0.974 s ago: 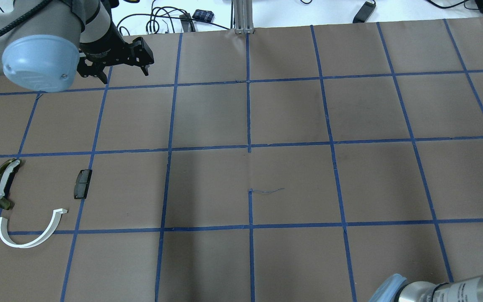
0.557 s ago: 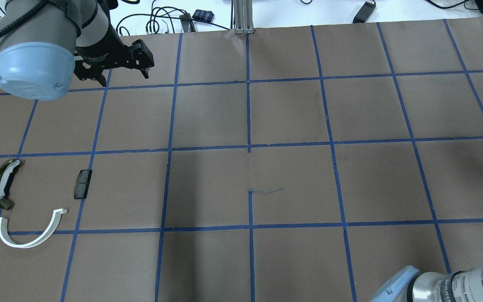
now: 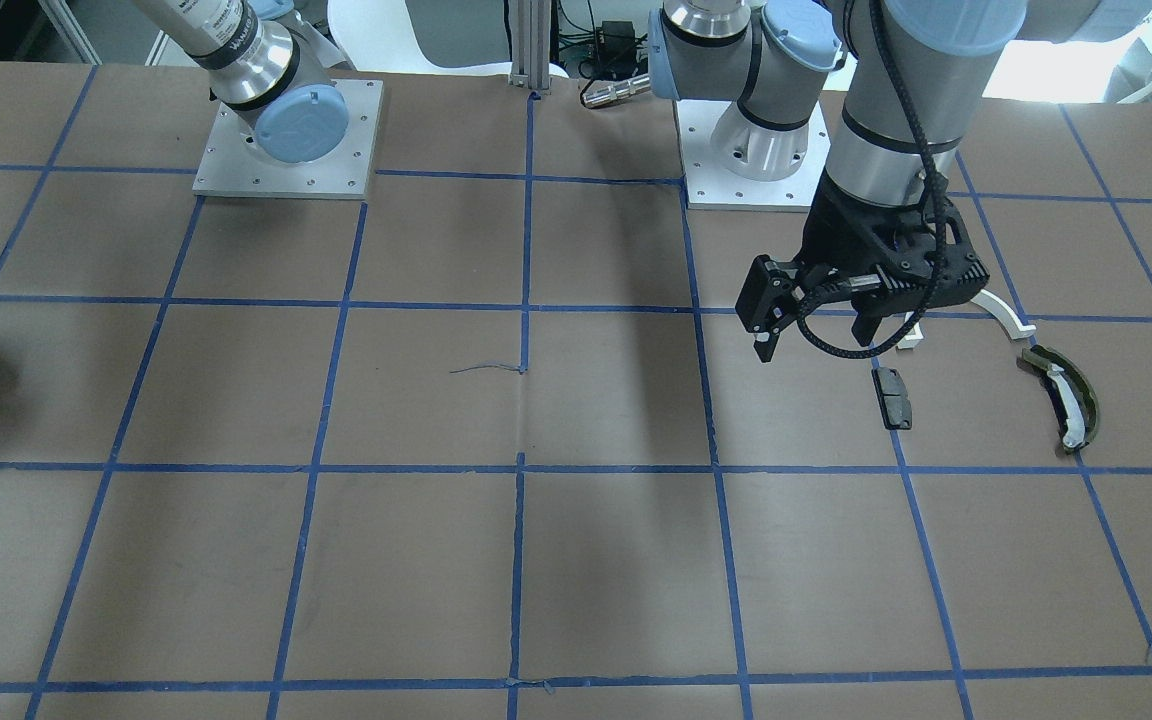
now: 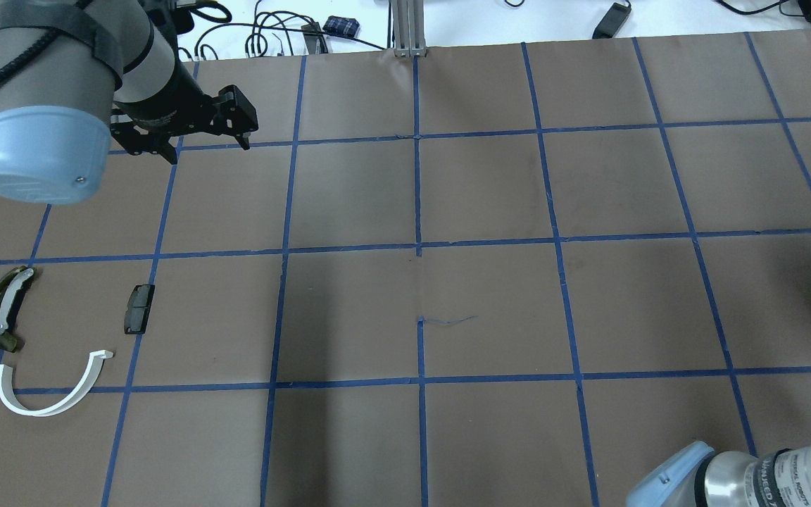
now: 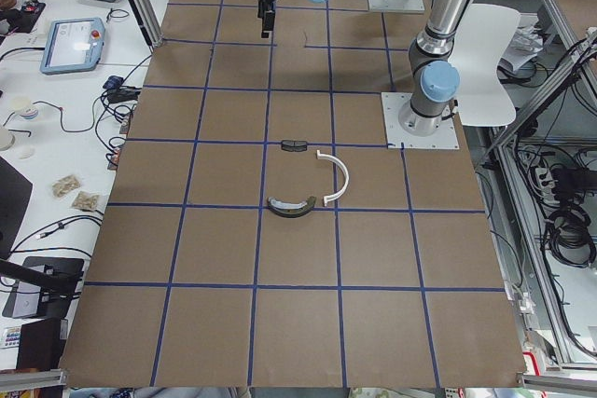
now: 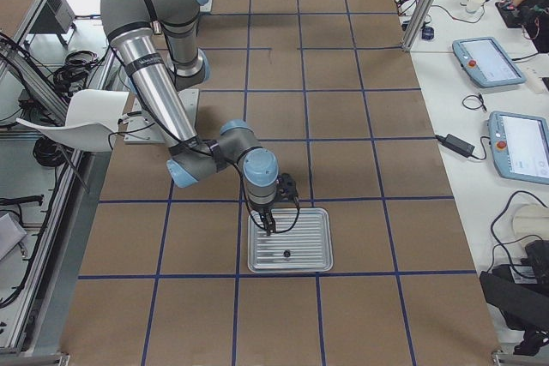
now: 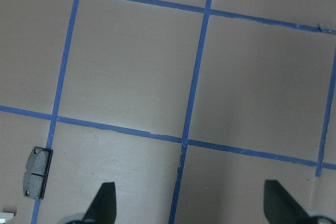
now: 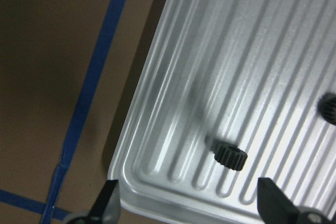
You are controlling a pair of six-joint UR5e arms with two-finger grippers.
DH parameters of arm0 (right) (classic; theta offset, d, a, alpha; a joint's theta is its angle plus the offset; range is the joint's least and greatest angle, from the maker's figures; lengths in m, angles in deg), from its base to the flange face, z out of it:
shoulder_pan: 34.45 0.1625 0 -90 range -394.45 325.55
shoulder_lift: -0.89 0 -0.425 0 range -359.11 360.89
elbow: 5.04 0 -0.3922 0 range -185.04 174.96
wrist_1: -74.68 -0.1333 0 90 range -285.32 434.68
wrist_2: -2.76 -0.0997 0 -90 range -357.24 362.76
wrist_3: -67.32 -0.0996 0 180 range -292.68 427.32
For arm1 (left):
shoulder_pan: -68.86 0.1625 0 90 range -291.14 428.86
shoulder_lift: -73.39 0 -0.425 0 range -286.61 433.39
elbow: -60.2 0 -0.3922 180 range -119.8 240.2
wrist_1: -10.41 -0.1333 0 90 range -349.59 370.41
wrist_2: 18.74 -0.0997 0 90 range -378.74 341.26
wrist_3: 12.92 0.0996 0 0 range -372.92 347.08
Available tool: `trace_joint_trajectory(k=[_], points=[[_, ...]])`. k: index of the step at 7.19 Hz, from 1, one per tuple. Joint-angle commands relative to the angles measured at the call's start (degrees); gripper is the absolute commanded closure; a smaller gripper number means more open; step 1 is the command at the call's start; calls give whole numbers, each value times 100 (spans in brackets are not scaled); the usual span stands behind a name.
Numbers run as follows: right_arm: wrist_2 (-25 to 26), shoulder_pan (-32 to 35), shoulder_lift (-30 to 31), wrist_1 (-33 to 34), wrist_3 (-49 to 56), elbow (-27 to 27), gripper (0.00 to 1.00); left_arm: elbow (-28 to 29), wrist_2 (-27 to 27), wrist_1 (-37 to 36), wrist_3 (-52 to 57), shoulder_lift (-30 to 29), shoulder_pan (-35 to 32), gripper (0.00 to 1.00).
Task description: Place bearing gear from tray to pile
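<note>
Right claw (image 8: 190,203) hangs wide and empty over the ribbed tray (image 8: 137,179). The bearing gear (image 8: 229,155) lies in a groove at about 1 o'clock of the gap. I'd shift that way, centre it, drop straight and close gently, lest it roll. Left claw (image 7: 191,205) hangs wide and empty too. Count: one gear whole, a second toothed bit (image 8: 329,107) cut off at 3 o'clock, one tray. The pile (image 5: 291,205) has three parts: white half-ring (image 4: 29,412), black block (image 4: 139,308), olive curved piece (image 4: 3,308).
</note>
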Motion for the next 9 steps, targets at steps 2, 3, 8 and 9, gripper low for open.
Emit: trace_joint_trajectory(k=[2, 3, 8, 9], points=[[-29, -83, -332, 50, -10, 264, 10, 40, -3, 55, 3, -4, 36, 0], [-37, -83, -306, 32, -150, 265, 11, 171, -29, 404, 3, 21, 53, 0], [-187, -47, -524, 58, -424, 483, 15, 796, -99, 1513, -67, -41, 97, 0], [-187, -21, -613, 50, -450, 580, 15, 988, -169, 1506, -58, -110, 115, 0]])
